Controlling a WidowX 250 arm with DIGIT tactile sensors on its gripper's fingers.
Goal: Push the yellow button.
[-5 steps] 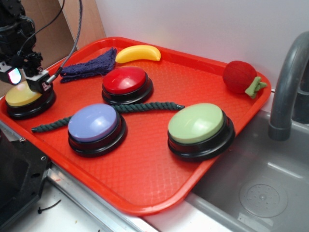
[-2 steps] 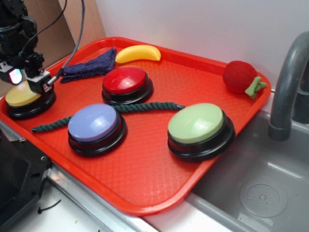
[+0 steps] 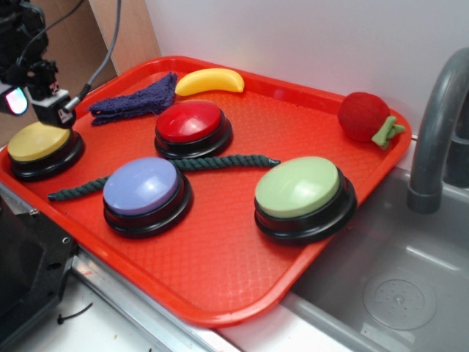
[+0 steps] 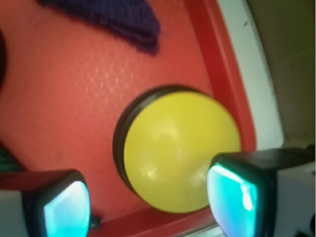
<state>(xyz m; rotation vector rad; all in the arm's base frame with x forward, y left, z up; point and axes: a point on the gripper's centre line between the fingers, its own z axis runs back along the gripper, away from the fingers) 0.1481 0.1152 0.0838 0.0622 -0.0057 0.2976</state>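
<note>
Hovering above the yellow button [image 3: 38,141], clear of its smooth matte dome: the gripper [image 3: 33,103], jaws spread wide, glowing cyan pads [image 4: 66,210] flanking the cap in the wrist view. Button seated on its black base in the left corner of the pebbled red tray [image 3: 220,271], near the crumpled purple cloth [image 3: 135,101].

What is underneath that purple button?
Under the purple button passes a dark green rope, lying on the red tray. The rope's middle stretch is hidden behind the button's black base.
</note>
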